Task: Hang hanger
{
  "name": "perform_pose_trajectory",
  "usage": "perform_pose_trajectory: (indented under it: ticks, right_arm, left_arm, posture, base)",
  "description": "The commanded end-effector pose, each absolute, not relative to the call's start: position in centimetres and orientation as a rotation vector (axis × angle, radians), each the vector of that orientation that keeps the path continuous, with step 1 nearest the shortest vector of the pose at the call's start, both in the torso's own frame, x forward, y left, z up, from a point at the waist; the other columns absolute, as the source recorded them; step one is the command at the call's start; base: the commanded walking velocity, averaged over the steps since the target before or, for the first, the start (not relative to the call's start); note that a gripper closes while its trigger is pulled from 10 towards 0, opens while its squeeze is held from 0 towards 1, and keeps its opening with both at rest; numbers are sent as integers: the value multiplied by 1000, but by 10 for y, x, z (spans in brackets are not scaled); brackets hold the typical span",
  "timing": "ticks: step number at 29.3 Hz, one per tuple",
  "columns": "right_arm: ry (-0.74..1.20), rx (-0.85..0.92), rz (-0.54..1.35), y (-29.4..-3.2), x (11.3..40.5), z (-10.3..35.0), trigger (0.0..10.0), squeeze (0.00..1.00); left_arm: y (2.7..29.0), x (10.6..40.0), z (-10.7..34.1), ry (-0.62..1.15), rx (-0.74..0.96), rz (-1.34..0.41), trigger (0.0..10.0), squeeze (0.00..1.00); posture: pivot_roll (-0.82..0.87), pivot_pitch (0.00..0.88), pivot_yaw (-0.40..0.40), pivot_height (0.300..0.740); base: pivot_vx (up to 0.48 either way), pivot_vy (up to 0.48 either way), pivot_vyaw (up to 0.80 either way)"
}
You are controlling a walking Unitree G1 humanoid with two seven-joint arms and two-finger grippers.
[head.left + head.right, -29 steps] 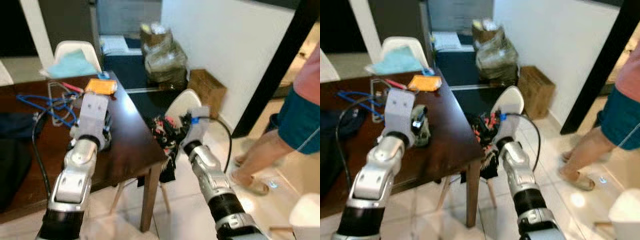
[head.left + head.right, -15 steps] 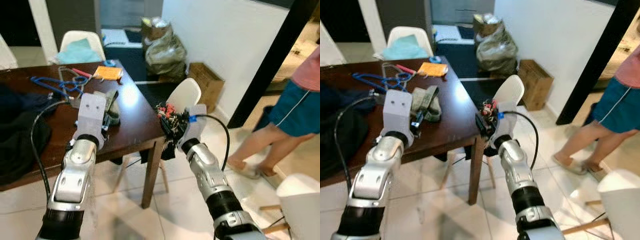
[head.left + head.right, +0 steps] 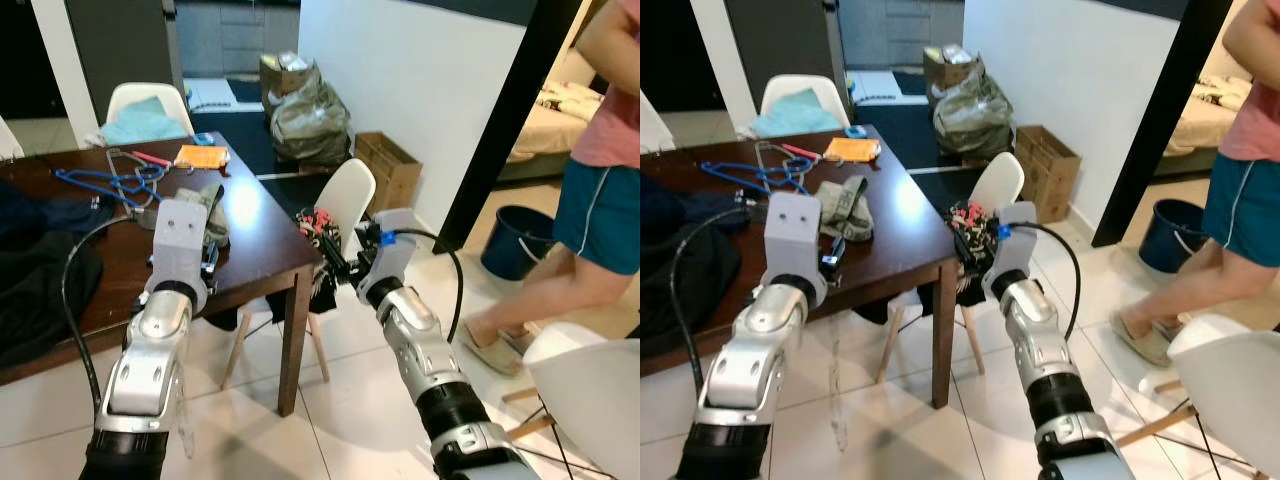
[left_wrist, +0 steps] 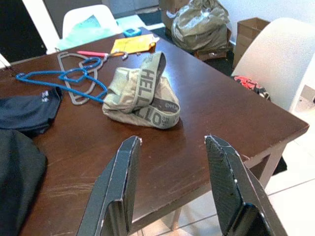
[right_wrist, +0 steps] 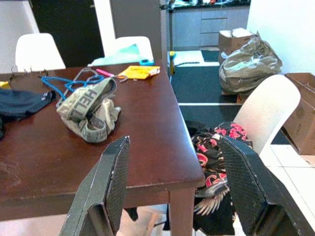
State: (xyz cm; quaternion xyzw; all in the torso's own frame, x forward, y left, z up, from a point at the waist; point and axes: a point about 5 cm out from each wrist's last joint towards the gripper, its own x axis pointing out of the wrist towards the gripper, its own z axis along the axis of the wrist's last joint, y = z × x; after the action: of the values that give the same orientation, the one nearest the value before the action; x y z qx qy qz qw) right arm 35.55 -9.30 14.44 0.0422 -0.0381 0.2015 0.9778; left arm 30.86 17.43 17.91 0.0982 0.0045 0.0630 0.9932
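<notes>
A blue hanger point(image 3: 100, 182) and a grey wire hanger point(image 3: 120, 162) lie tangled together on the far side of the dark wooden table point(image 3: 255, 250). An olive garment point(image 4: 142, 98) with a lettered band lies nearer, between them and my grippers. My left gripper point(image 4: 172, 139) is open and hovers over the table's near edge, short of the garment. My right gripper point(image 5: 174, 138) is open too, held off the table's corner and facing along its top. Neither gripper holds anything.
A white chair point(image 3: 348, 192) draped with a red-and-black garment point(image 3: 318, 228) stands at the table's right side. Dark clothes point(image 3: 40, 270) cover the table's left. A person point(image 3: 600, 200) stands at the right, beside a blue bucket point(image 3: 515, 240). Another white chair point(image 3: 590, 385) stands lower right.
The whole picture has shifted and widened, so the camera has moved back from the table. The person has stepped further right. Both arms keep the same raised pose.
</notes>
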Motion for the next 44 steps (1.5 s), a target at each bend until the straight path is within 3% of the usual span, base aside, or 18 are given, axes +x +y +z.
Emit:
perform_pose_trajectory:
  ticks: [1,15,27,44]
  right_arm:
    - [-35,73,420,-92,354,136,10000,0]
    - [-24,51,468,-83,351,132,10000,0]
    - [-8,104,428,-89,353,130,10000,0]
    - [-7,108,438,-86,352,129,10000,0]
  left_arm:
    - [178,307,168,56,211,140,10000,0]
    - [182,303,168,60,211,179,10000,0]
    - [183,302,169,56,202,189,10000,0]
    - [181,303,172,54,192,179,10000,0]
  posture:
    - [70,0,-105,740]
    - [84,0,-113,740]
    - [81,0,-113,740]
    - [86,0,-114,740]
  base:
    - [0,0,0]
    - [0,0,686]
    - [0,0,0]
    - [0,480,0]
